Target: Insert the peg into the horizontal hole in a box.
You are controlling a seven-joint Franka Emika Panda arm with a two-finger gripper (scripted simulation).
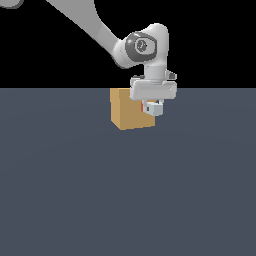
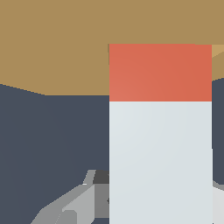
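dark grey floor (image 1: 75, 200) | black backdrop | box (image 1: 125, 112) | fingers grip peg (image 2: 160, 131)

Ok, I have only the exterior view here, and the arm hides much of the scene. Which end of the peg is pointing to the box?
Observer: The red end. In the wrist view the peg has its red part toward the box and its white part toward the end effector.
Operator: Can you see the hole?
Observer: Only a sliver. A lighter tan patch, likely the hole, shows just beside the red tip.
Operator: Is the tip already inside?
Observer: I cannot tell. The whole red part is visible against the box face.
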